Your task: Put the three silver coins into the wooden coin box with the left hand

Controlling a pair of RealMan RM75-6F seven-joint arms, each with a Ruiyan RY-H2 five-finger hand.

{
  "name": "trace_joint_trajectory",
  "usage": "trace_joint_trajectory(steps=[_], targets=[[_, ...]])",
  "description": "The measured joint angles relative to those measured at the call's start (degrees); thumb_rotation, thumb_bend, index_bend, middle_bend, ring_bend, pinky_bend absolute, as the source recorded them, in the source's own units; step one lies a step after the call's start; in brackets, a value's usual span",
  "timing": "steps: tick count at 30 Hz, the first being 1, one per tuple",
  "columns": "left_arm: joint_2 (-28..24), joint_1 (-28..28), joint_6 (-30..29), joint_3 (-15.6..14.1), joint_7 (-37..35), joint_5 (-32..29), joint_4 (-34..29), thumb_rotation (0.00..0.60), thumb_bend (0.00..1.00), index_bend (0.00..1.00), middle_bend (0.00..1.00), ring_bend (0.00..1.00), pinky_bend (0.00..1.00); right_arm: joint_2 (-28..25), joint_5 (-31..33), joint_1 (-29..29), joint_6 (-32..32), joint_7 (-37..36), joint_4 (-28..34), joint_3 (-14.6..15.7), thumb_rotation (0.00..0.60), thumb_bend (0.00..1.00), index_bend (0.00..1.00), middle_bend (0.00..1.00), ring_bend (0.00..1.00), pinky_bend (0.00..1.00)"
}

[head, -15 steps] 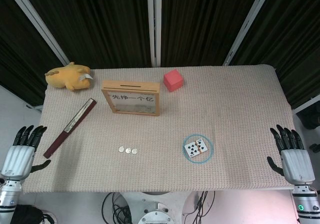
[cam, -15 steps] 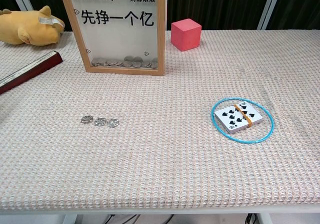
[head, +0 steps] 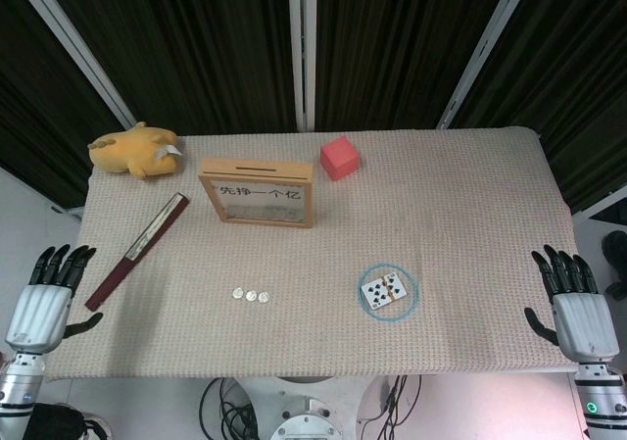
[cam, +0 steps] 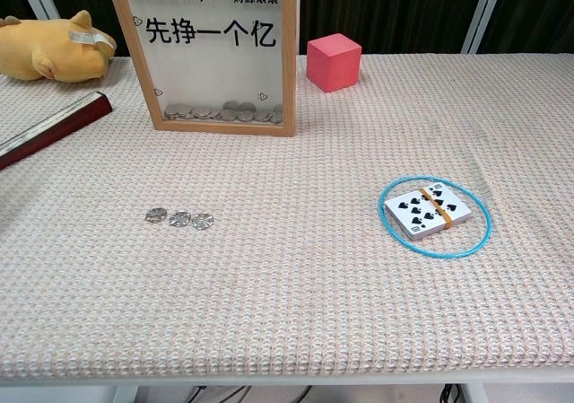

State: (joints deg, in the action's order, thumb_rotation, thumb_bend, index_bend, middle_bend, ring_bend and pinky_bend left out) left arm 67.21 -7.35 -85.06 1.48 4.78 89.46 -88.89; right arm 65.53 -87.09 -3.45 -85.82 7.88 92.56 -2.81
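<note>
Three silver coins (head: 251, 295) lie in a short row on the woven mat, also seen as coins (cam: 179, 217) in the chest view. The wooden coin box (head: 258, 194) stands upright behind them, its clear front showing coins inside; the chest view shows the box (cam: 208, 51) at upper left. My left hand (head: 44, 298) hovers off the table's left edge, fingers spread, holding nothing, well left of the coins. My right hand (head: 578, 309) sits off the right edge, fingers apart and empty. Neither hand shows in the chest view.
A closed dark red fan (head: 137, 250) lies left of the box. A yellow plush toy (head: 135, 150) sits at the back left. A red cube (head: 339, 158) is right of the box. Playing cards (head: 384, 290) lie inside a blue ring (head: 388, 271).
The left hand has shifted slightly; the right one has stayed in place. The coins and box have not moved.
</note>
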Motion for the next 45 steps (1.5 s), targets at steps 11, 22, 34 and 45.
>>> trace_joint_trajectory(steps=[11, 22, 34, 45], targets=[[2.7, -2.7, 1.0, -0.2, 0.1, 4.5, 1.6, 0.6, 0.08, 0.16, 0.11, 0.0, 0.0, -0.3, 1.1, 0.0, -0.2, -0.6, -0.8, -0.8, 0.6, 0.23, 0.0, 0.0, 0.0, 0.0], [11.8, -11.6, 12.9, 0.2, -1.3, 5.5, 2.3, 0.6, 0.09, 0.16, 0.11, 0.0, 0.0, -0.8, 1.3, 0.3, -0.6, -1.0, -0.4, -0.9, 0.6, 0.23, 0.0, 0.0, 0.0, 0.0], [22.4, -17.4, 20.9, 0.6, 3.5, 2.1, 9.7, 0.6, 0.09, 0.26, 0.11, 0.0, 0.0, -1.5, 3.1, 1.4, -0.6, -1.2, -0.4, -0.8, 0.6, 0.24, 0.0, 0.0, 0.0, 0.0], [28.0, -18.5, 18.1, 0.3, -1.4, 2.8, 16.2, 0.6, 0.16, 0.4, 0.16, 0.0, 0.0, -1.7, 3.2, 1.7, -0.7, -2.4, -1.0, -0.8, 0.6, 0.24, 0.0, 0.0, 0.0, 0.0]])
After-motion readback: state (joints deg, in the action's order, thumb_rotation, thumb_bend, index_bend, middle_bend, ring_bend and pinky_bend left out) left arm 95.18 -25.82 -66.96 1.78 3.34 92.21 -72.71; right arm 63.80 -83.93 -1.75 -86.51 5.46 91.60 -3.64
